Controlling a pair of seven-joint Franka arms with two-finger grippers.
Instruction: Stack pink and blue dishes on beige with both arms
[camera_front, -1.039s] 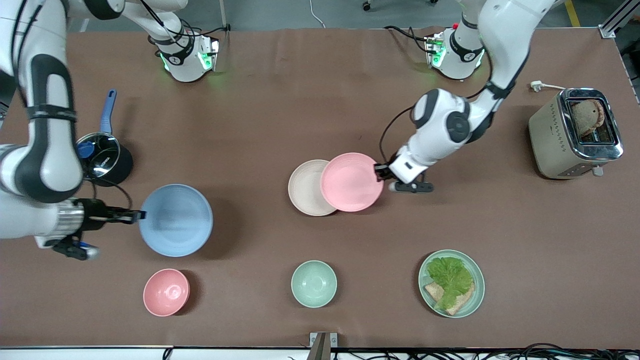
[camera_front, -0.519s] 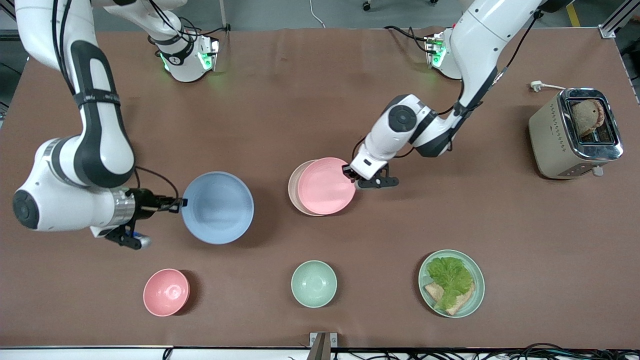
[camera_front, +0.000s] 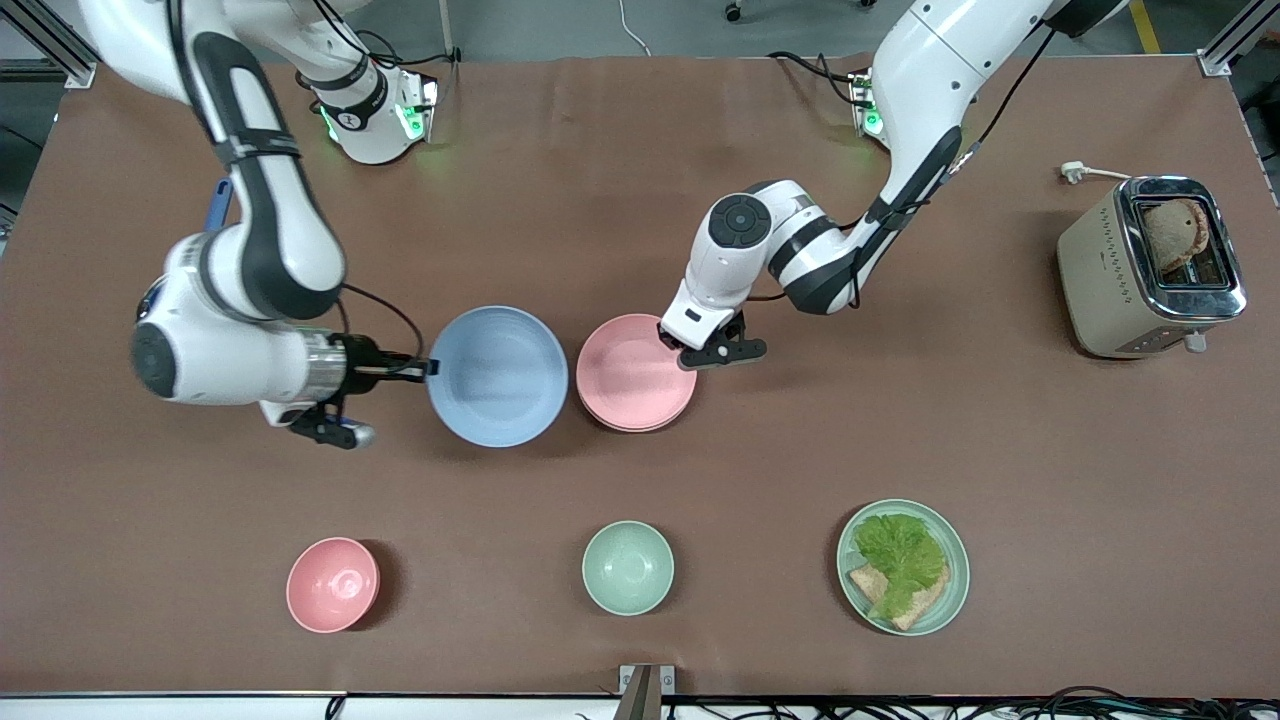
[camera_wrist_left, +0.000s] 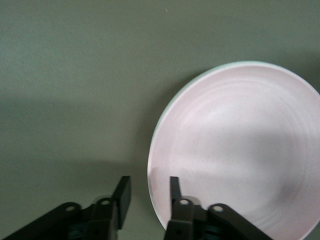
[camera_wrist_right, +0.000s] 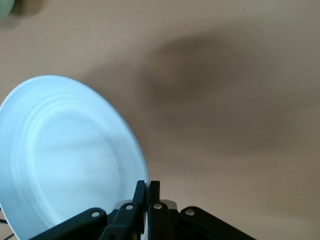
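The pale pink plate (camera_front: 635, 372) (camera_wrist_left: 235, 150) lies on the beige plate (camera_wrist_left: 170, 102), which is hidden but for a thin rim. My left gripper (camera_front: 672, 338) (camera_wrist_left: 148, 192) is open at the pink plate's rim on the side toward the left arm's end. One finger is over the plate and one is outside it. My right gripper (camera_front: 428, 368) (camera_wrist_right: 148, 186) is shut on the rim of the light blue plate (camera_front: 497, 375) (camera_wrist_right: 65, 155). It holds the plate above the table beside the pink plate, toward the right arm's end.
A toaster (camera_front: 1150, 265) with bread in it stands at the left arm's end. Nearer the front camera sit a small pink bowl (camera_front: 333, 585), a mint-green bowl (camera_front: 628, 567) and a mint-green plate (camera_front: 948, 604) with lettuce and bread. A blue pot handle (camera_front: 216, 205) shows by the right arm.
The right arm carried the blue plate toward the table's middle, up beside the stack. The left arm slid the pink plate fully over the beige one, and its fingers now stand apart.
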